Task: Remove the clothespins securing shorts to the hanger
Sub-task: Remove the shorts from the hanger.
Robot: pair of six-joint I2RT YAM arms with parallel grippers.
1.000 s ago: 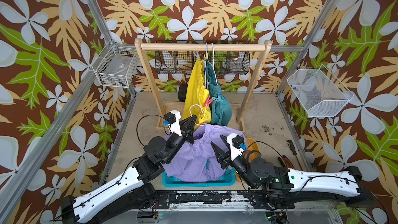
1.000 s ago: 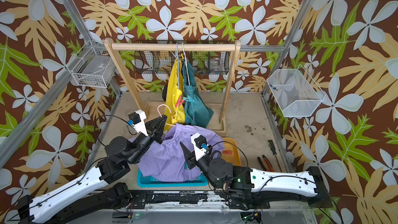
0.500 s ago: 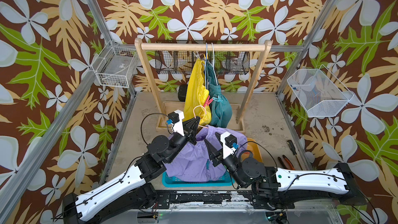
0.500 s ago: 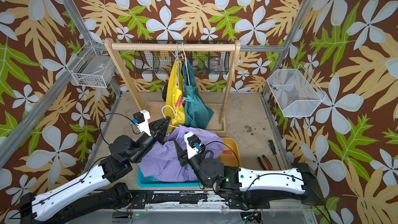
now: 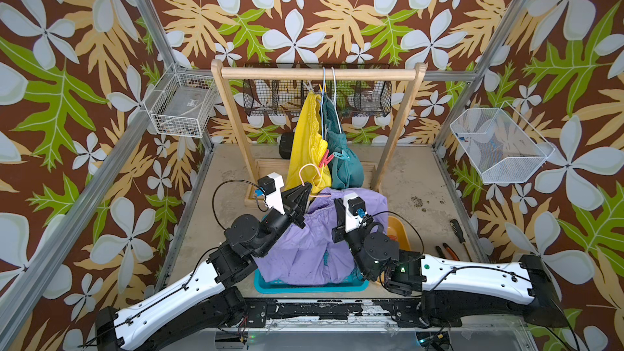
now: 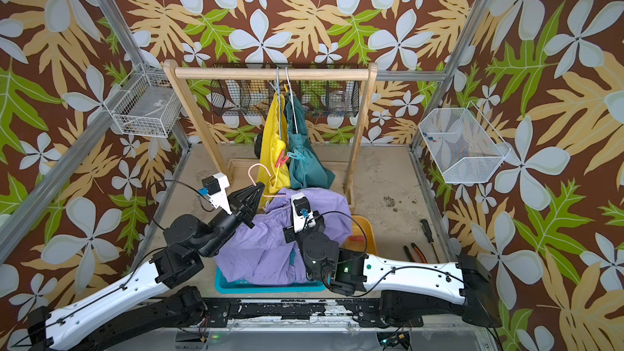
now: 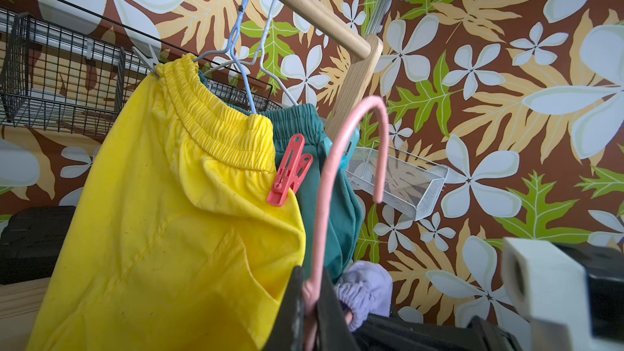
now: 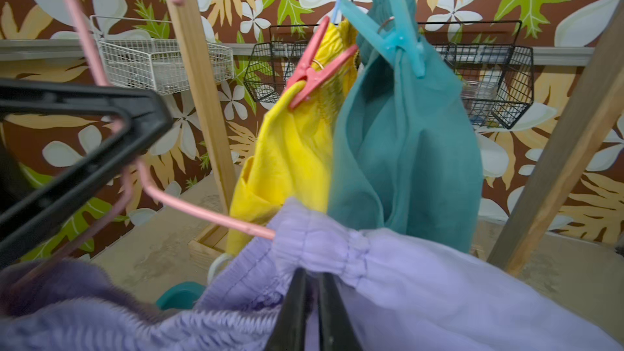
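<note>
left gripper (image 5: pixel 303 194) is clamped narrow on the neck of the pink hanger (image 5: pixel 309 171), hook pointing up, above the middle of the worktop (image 5: pixel 408 170); one arm of the hanger runs into the waistband of the lilac shorts (image 5: pixel 304 251); right gripper (image 8: pixel 311 278) is pinched shut on that waistband, cloth between its jaws; the lilac shorts drape over a basket (image 5: pixel 304 288) at the worktop's front edge; toward the back edge, yellow shorts (image 5: pixel 307 143) and teal shorts (image 5: pixel 344 167) hang touching, side by side, on wire hangers from the rail (image 5: pixel 317 73); a red peg (image 7: pixel 289 170) grips the yellow waistband at its lower end; a blue peg (image 8: pixel 395 28) grips the teal shorts just beside it
</note>
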